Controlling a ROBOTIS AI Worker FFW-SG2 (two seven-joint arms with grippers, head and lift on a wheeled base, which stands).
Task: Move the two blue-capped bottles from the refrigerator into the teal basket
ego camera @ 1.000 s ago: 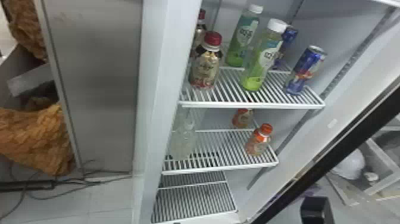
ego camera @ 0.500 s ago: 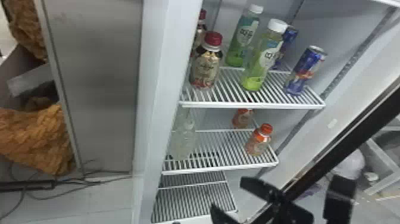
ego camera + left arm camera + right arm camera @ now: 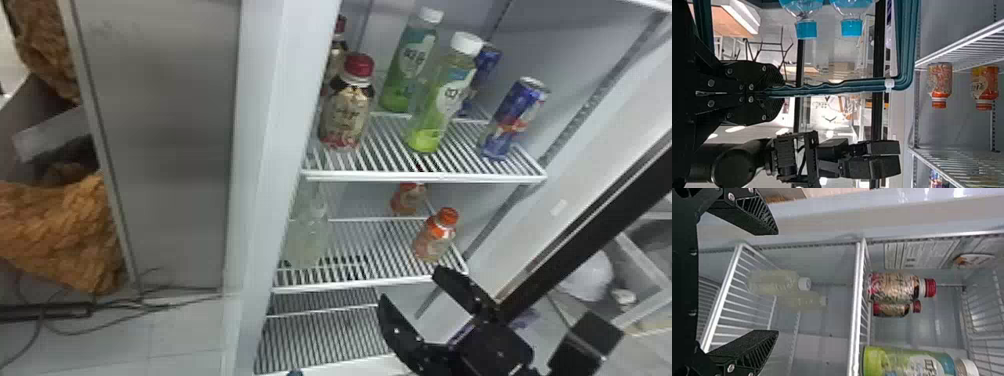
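One tall fridge (image 3: 265,150) stands open, its wire shelves (image 3: 425,176) carrying assorted drinks. Next in size comes the teal basket (image 3: 907,47), held near the fridge opening by the left end effector (image 3: 777,94), which is narrow, its fingers pinched on the rim. The right end effector (image 3: 407,285) is spread wide with nothing between its fingers, near the right part of the middle shelf. Smaller again are the two blue-capped bottles (image 3: 806,30) (image 3: 851,28), upright side by side within the basket, so the transfer looks complete.

The likeliest trouble would be the pinch on the rim slipping or twisting: the basket could tilt and the bottles topple against each other. The wide fingers are another risk; swinging far or left, they could catch the shelf edge or knock the near orange-capped bottle (image 3: 435,235). Drawing the right arm clear first, while keeping the basket level, seems the sensible next move.

Both blue-capped bottles lie below the left end effector's hold, caps lower than the rim, and well apart from the right end effector, which appears higher than they are.
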